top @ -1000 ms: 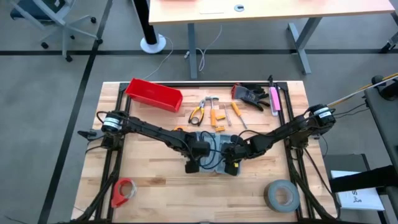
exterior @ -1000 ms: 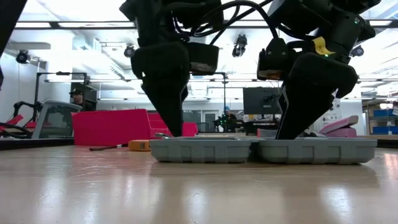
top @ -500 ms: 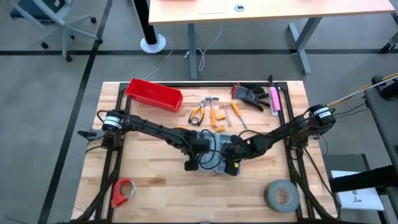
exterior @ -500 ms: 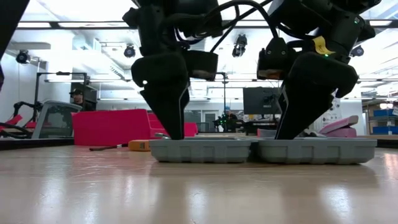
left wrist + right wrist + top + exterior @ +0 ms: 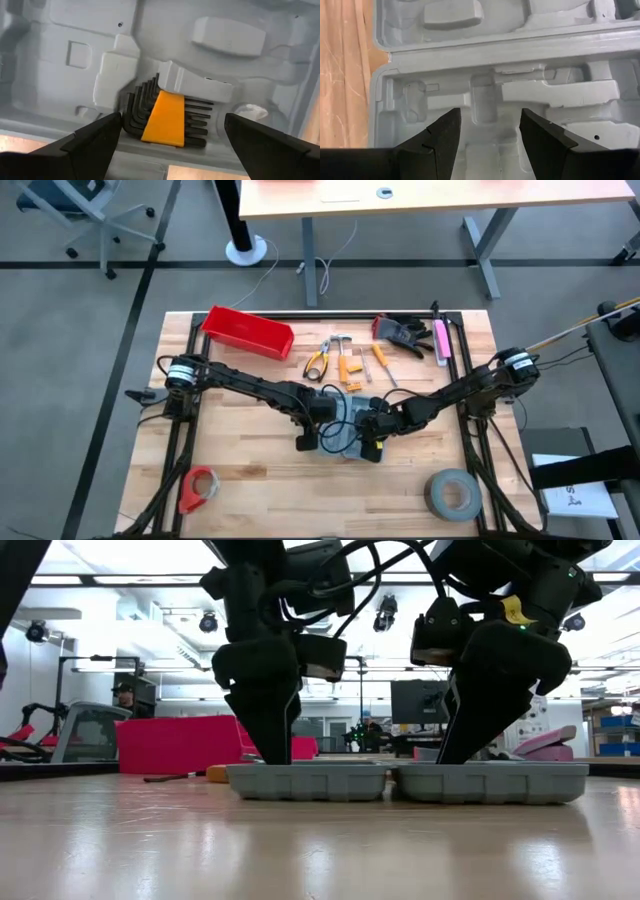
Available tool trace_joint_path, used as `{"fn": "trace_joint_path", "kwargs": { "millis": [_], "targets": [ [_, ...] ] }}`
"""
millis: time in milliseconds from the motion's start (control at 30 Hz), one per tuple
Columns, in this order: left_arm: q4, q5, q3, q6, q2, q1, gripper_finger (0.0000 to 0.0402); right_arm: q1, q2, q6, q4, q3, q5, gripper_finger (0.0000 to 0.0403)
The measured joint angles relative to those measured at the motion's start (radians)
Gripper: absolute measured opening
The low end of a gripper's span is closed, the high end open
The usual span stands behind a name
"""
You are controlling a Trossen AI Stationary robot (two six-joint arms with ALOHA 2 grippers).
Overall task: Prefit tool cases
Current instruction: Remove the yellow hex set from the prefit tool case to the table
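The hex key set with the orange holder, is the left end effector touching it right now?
Apart. In the left wrist view the hex key set sits in its recess in the tool case, while the left end effector stands open, fingers clear on both sides.

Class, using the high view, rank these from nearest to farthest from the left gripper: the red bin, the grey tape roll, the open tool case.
Measured from the left gripper:
1. Tool case: directly under it, table centre.
2. Red bin: far-left part of the table.
3. Grey tape roll: near-right corner.
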Motion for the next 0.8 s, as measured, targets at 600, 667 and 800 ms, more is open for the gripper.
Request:
{"fn": "trace_joint_path", "kwargs": {
  "millis": [600,667,800],
  "targets": [
    [0.037,0.021,-0.002,0.005,0.034,-0.001,0.0324,-0.006,0.000,-0.010,0.000,0.000,-0.001,0.0183],
    [0.045,0.014,-0.006,0.004,0.034,-0.003,0.0308,-0.006,0.000,-0.010,0.000,0.000,-0.001,0.0183],
    [0.057,0.014,-0.011,0.002,0.035,-0.009,0.0271,-0.006,0.000,-0.010,-0.001,-0.001,-0.002,0.0183]
  ]
}}
